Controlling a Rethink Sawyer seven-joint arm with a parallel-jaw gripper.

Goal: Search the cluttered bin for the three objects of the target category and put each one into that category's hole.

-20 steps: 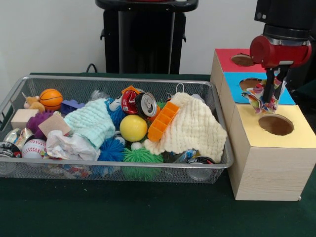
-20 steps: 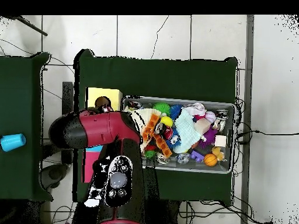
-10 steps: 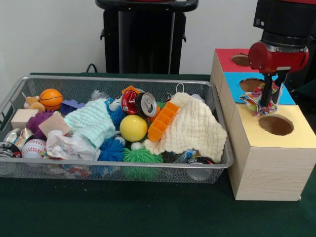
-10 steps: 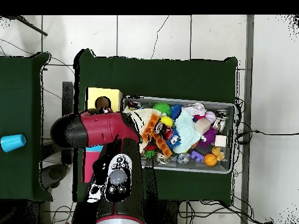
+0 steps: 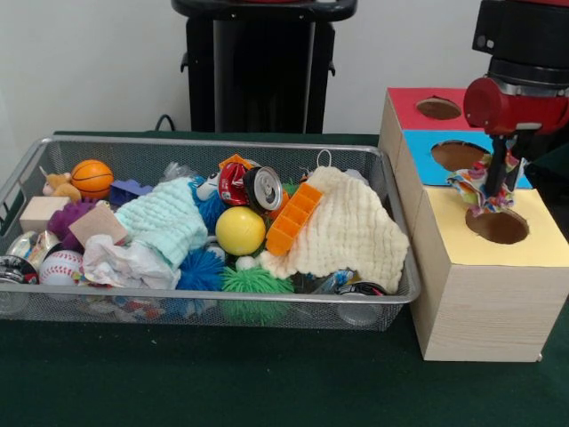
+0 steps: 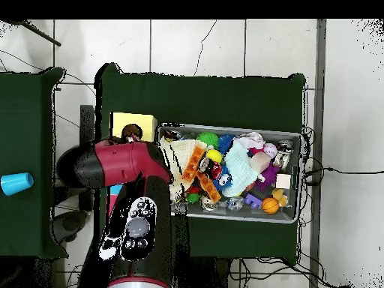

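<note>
Claw (image 5: 496, 189) upright, gripping patterned cloth (image 5: 473, 189), above yellow hole (image 5: 497, 225)

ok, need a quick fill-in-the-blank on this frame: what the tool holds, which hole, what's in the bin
1. The tool is shut on a multicoloured ____.
2. That item hangs at the hole in the box's ____ section.
3. In the wire bin, the yellow ball sits beside an ____ block tray.
4. The small basketball lies at the bin's far ____ corner in the front view.

Missing words: cloth; yellow; orange; left
</note>
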